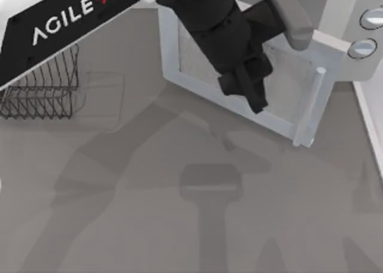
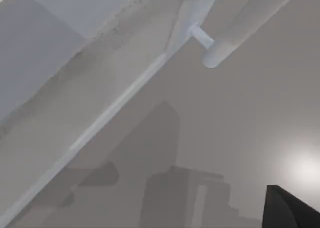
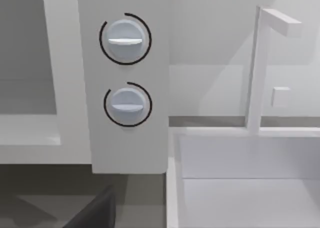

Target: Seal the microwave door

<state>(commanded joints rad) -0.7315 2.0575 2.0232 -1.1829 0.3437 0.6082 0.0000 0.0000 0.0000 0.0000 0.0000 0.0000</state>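
One tool works here: the left tool [image 1: 254, 96], fingers' state impossible to tell, hovers over the microwave door [image 1: 197, 75], which stands swung wide open over the bench [image 1: 179, 225]. Pushing near the hinge could make it slip past the handle [image 1: 313, 105].

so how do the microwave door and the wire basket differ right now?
The microwave door is a solid white panel with a mesh window and bar handle; the wire basket is open dark wire. The door stands swung open with the left gripper over it; the basket sits untouched at the table's left. Both are rectangular.
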